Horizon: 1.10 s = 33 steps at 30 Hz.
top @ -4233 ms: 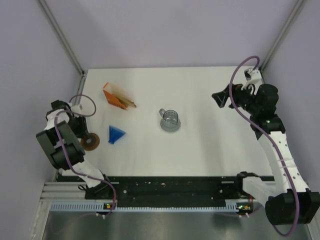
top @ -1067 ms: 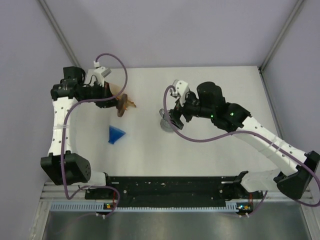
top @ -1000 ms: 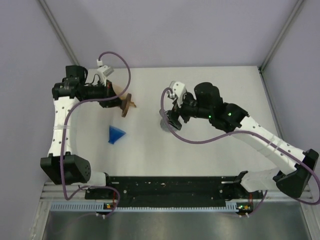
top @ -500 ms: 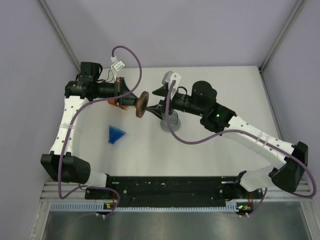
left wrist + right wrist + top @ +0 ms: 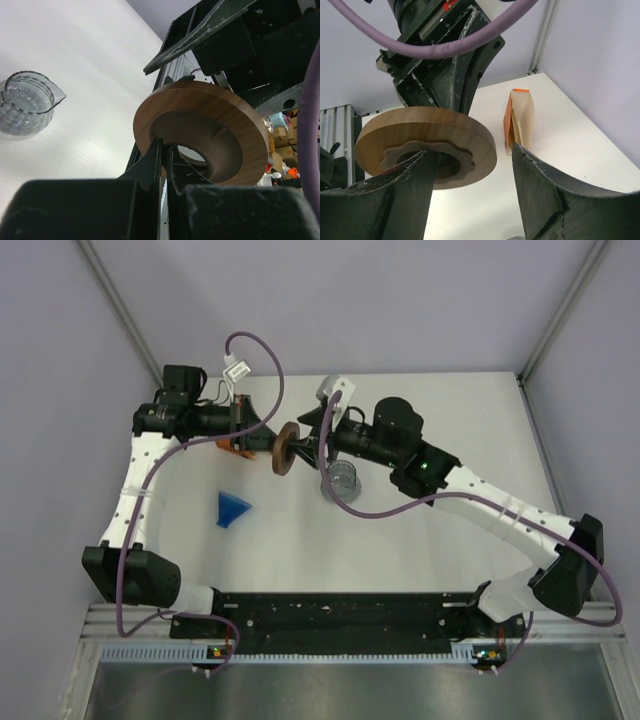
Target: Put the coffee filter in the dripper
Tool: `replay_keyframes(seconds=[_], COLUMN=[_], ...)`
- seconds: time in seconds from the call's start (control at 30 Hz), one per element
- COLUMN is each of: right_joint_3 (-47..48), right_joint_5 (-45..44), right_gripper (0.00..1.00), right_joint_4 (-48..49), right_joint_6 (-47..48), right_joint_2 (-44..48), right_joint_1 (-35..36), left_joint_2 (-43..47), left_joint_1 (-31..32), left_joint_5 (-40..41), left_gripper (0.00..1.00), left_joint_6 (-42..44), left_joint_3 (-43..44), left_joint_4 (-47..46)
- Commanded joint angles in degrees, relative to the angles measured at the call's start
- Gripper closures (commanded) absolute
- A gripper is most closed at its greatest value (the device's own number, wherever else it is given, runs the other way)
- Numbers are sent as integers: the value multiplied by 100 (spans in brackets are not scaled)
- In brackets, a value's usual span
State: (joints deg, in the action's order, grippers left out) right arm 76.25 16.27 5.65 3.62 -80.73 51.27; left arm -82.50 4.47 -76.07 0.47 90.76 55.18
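The blue dripper (image 5: pixel 232 508) lies on its side on the table, left of centre, with no gripper near it. The coffee filter is one of the tan papers in the orange packet. My left gripper (image 5: pixel 272 448) (image 5: pixel 165 145) is shut on the rim of a brown wooden ring (image 5: pixel 285 448) (image 5: pixel 200 127), held on edge above the table. My right gripper (image 5: pixel 306 444) (image 5: pixel 472 152) meets the ring (image 5: pixel 427 140) from the right. One finger (image 5: pixel 412 195) sits at the ring's hole and the other (image 5: pixel 545 200) stands outside the rim with a gap.
A ribbed glass mug (image 5: pixel 342 480) (image 5: pixel 27 102) stands just below and right of the two grippers. The orange packet with tan papers (image 5: pixel 520 117) (image 5: pixel 236 446) lies behind the ring, mostly covered by the left arm from above.
The left arm carried the ring up and rightward from the table's left edge, then held still. The right gripper swung left from the right side of the table to the ring, its jaws narrowing around the rim.
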Motion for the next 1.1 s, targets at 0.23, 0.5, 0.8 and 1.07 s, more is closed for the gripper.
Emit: replay_keyframes(seconds=[0.23,0.5,0.8,1.07], right_joint_3=[760,997,611,1162], right_joint_5=[227,131,-212,-1028], right_gripper=[73,100,100,100], right_joint_4=[-248,-854,-1864,-3866], right_joint_6=[174,183,-318,-318], right_joint_2=[-294,-356,-180,-890], right_joint_1=[-2,-72,-732,-1154], left_joint_2=[217,120,-126,-249], left_joint_1=[45,36,-402,-711], left_joint_5=[-197,398,2209,4038], left_gripper=[100,95,20,15], left_joint_6=[41,435,358,340], left_joint_3=[-50,134,434,390], left_joint_4=[-95,273,222,116])
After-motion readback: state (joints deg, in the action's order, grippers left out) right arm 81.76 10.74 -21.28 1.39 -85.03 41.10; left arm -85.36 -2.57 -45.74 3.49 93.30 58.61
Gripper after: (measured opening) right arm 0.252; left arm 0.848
